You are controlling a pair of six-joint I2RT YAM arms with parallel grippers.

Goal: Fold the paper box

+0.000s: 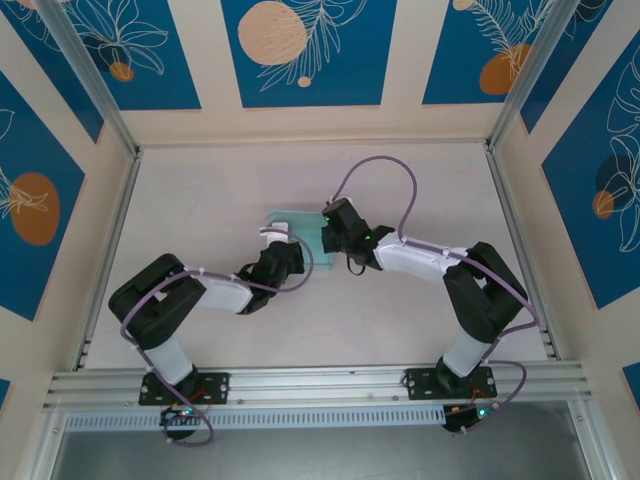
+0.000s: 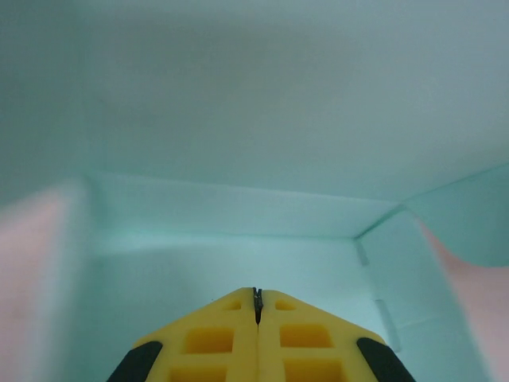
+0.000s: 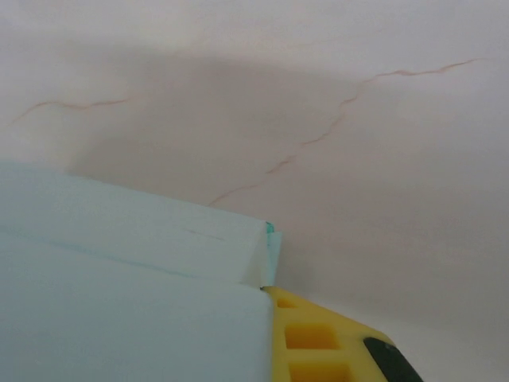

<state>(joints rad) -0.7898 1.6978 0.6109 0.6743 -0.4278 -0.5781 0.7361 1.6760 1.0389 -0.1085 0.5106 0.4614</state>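
The paper box (image 1: 297, 227) is pale light-blue card lying mid-table between my two arms, partly folded with walls standing. My left gripper (image 1: 284, 252) reaches into it from the near left. In the left wrist view its yellow fingers (image 2: 231, 338) are shut tip to tip with nothing between them, over the box floor (image 2: 238, 263) and facing the back wall. My right gripper (image 1: 328, 238) meets the box's right side. In the right wrist view a blue panel (image 3: 127, 302) runs along the inner face of one yellow finger (image 3: 318, 342) and hides the other, so the jaws look shut on it.
The table (image 1: 420, 190) is pale pink with faint cracks (image 3: 334, 127). Metal rails (image 1: 110, 250) and patterned walls close in both sides and the back. A purple cable (image 1: 385, 165) loops above the right wrist.
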